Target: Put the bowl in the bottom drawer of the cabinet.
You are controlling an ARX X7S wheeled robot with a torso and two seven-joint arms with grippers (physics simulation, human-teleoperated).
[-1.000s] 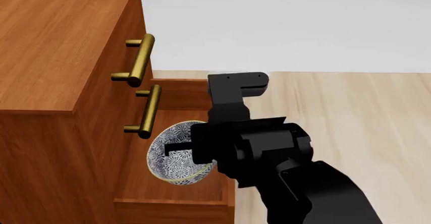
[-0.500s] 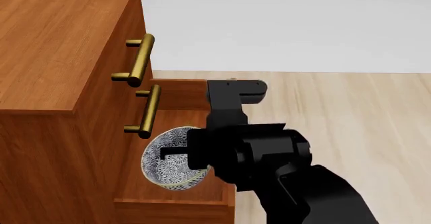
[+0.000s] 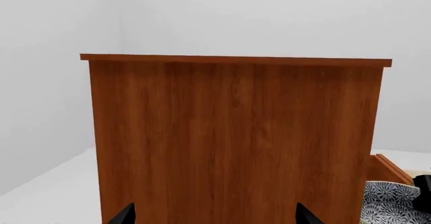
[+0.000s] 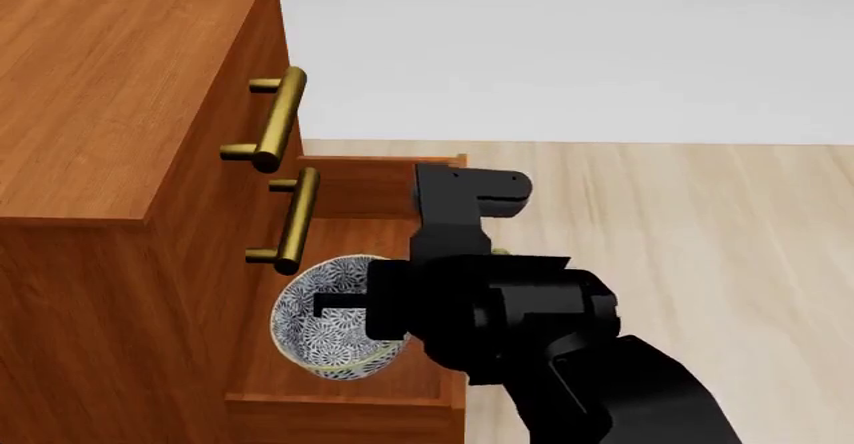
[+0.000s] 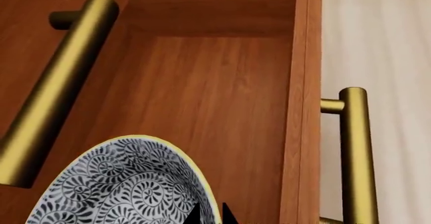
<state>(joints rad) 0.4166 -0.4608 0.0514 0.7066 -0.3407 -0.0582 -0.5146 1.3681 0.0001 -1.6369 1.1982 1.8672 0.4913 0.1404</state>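
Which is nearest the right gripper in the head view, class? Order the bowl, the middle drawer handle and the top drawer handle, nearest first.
1. The bowl: held at its rim by the right gripper, over the open bottom drawer.
2. Middle drawer handle: just above the bowl.
3. Top drawer handle: highest on the cabinet, farthest.

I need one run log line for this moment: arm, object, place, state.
right gripper: shut on bowl | bowl: tilted, over open bottom drawer | cabinet: upper drawers closed | left gripper: open, idle beside cabinet
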